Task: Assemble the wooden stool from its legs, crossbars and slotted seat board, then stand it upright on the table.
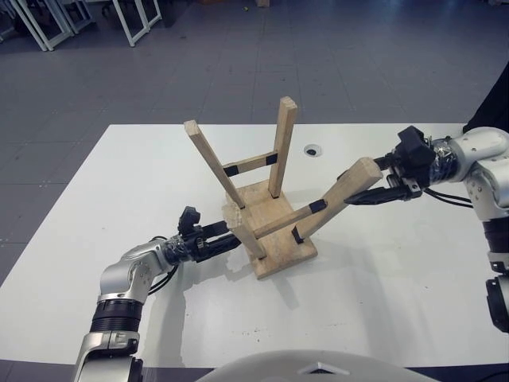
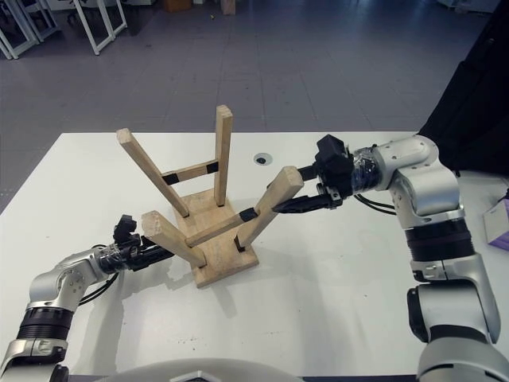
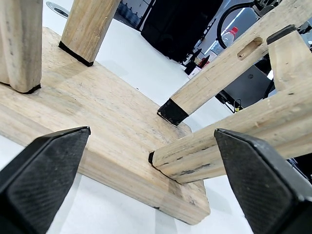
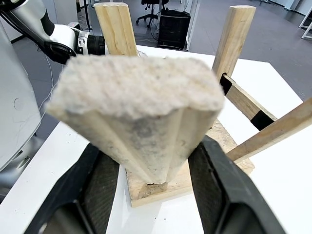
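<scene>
Inverted stool [image 1: 256,208] at the middle of the white table [image 1: 382,294], seat board [image 1: 282,251] down, legs up. My right gripper [image 1: 364,185] clamps the near right leg [image 1: 330,205] by its top end; my left gripper [image 1: 227,240] gapes wide, empty, at the board's edge

Four legs [image 1: 282,143], two crossbars [image 1: 253,165], one seat board [image 1: 280,253], one table [image 1: 119,199].

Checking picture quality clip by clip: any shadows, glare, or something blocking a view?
Left eye view: soft shadows beside the seat board on the table, no glare. Right wrist view: the leg, held in the jaws of the right gripper, hides much of the scene.
</scene>
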Action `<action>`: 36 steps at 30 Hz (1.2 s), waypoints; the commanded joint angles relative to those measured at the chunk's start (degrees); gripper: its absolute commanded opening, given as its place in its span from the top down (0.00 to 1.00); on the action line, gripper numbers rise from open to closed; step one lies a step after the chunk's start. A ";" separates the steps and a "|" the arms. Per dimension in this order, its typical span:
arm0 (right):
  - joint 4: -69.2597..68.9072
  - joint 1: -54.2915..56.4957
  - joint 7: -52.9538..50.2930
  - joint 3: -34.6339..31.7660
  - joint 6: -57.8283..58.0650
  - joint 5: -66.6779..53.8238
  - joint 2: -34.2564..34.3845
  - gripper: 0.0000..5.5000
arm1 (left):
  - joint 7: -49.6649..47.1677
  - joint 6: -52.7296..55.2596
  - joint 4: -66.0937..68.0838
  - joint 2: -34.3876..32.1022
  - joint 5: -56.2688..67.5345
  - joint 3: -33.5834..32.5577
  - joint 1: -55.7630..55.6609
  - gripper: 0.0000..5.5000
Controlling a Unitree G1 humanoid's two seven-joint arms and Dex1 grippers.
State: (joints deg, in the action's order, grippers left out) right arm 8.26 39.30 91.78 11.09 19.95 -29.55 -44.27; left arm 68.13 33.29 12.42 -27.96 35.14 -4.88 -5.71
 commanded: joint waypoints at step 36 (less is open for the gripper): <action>0.97 11.87 0.71 16.76 -5.26 -3.51 -11.35 0.63 | -4.59 -3.64 -1.87 2.43 -2.53 1.58 4.01 0.14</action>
State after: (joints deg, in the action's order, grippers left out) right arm 8.34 49.01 91.97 26.87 15.85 -35.08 -54.98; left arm 64.29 29.81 10.97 -25.82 33.40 -4.12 -1.94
